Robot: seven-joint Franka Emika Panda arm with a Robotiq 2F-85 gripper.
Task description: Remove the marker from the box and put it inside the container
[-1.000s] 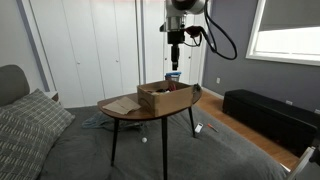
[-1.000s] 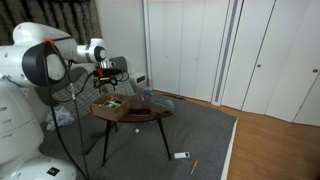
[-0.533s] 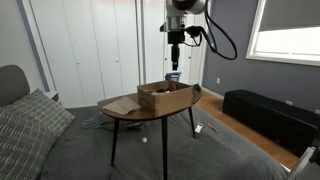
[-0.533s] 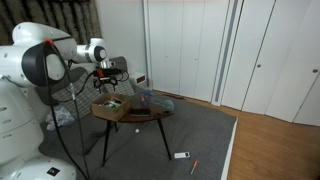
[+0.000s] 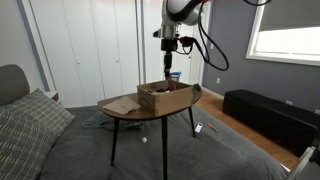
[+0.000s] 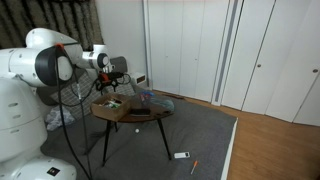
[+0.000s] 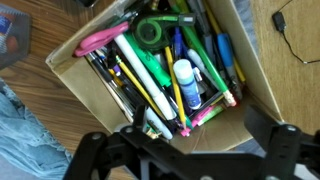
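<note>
Hovered above the box (image 5: pixel 165 97) on the table (image 5: pixel 118 108), jaws wide apart and empty, partly cut off at the wrist view's lower edge. Found the box crammed with pens, pencils and markers, a green marker (image 7: pixel 148 72) lying among them. Could not identify the blue thing (image 7: pixel 10 30) cropped at the corner.
</note>
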